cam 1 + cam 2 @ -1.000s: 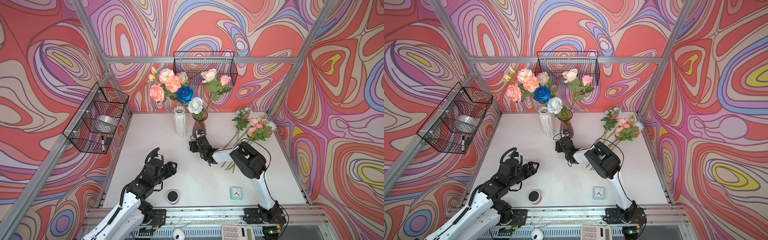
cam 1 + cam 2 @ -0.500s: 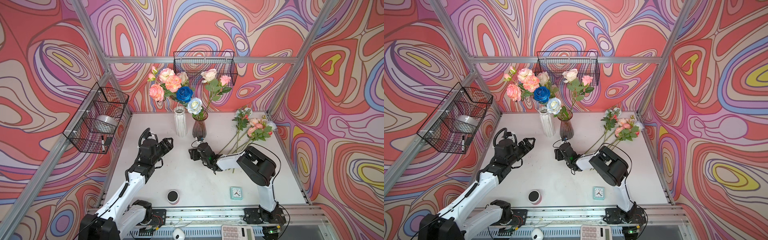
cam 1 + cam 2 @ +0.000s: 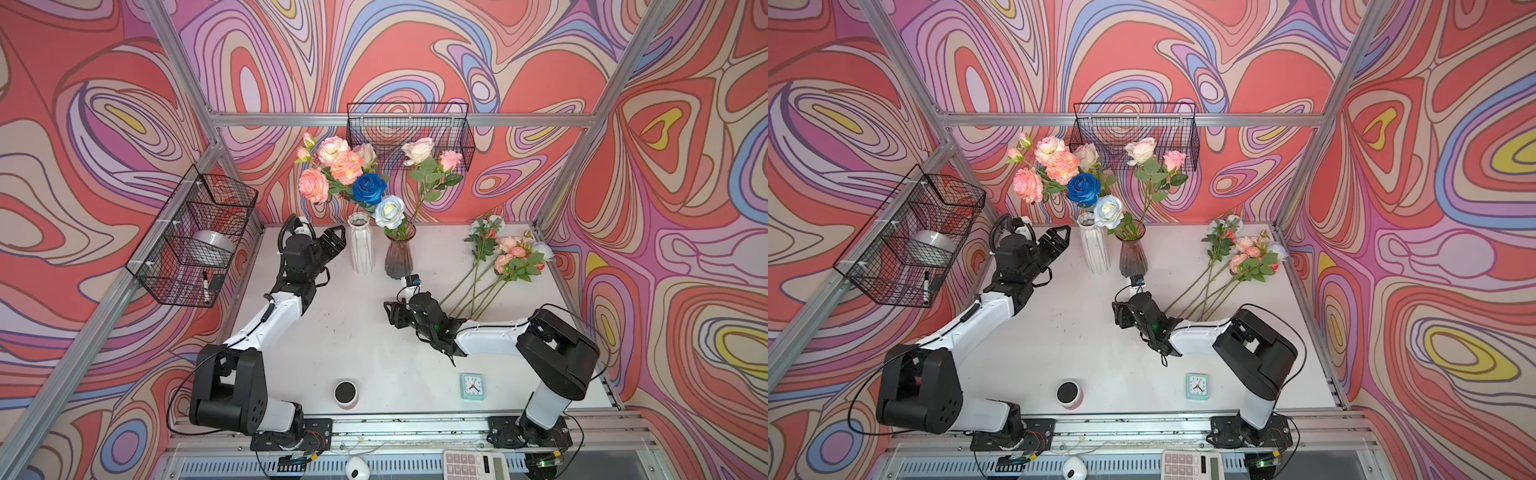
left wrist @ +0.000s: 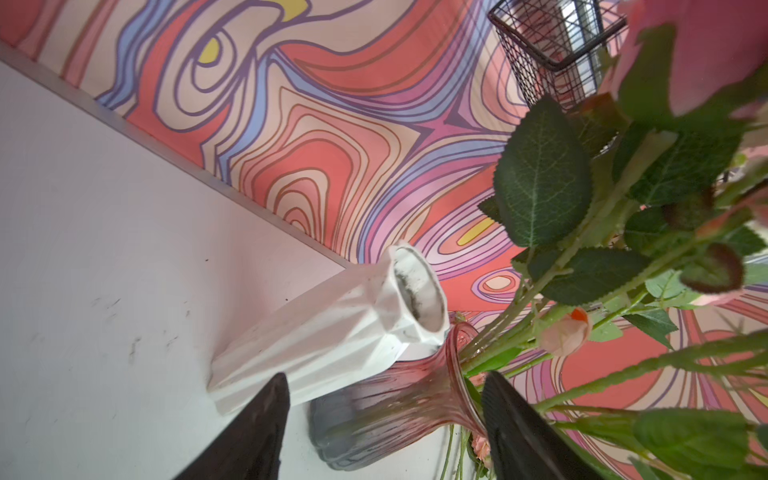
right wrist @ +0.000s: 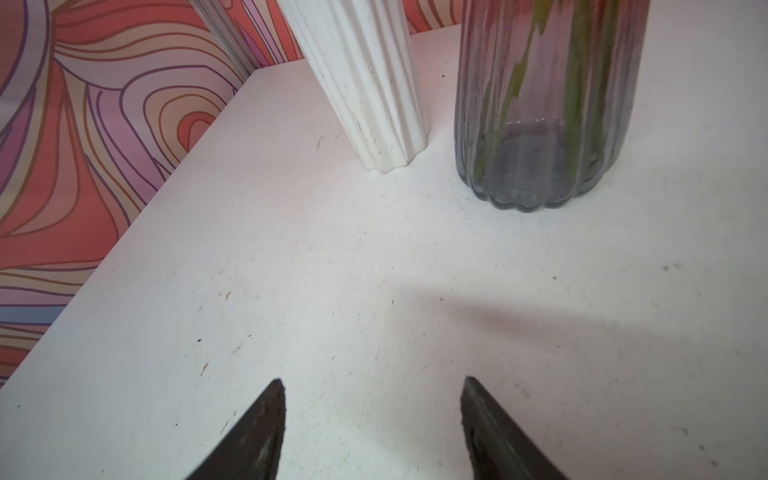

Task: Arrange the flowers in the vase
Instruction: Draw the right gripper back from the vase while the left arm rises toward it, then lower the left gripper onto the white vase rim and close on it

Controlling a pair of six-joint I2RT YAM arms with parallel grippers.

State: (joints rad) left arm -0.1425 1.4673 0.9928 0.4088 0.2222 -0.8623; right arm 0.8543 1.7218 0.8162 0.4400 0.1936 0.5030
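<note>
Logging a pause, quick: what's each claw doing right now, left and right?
Left claw: open, holding nothing.
Right claw: open, holding nothing.

White vase (image 3: 360, 245), smoky-pink vase (image 3: 398, 261), coral-swirled walls (image 3: 124, 104).

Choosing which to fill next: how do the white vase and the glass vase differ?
The white vase is opaque and empty; the glass vase is see-through and holds flowers. The white vase looks taller and slimmer than the glass vase. Both stand upright, side by side.
</note>
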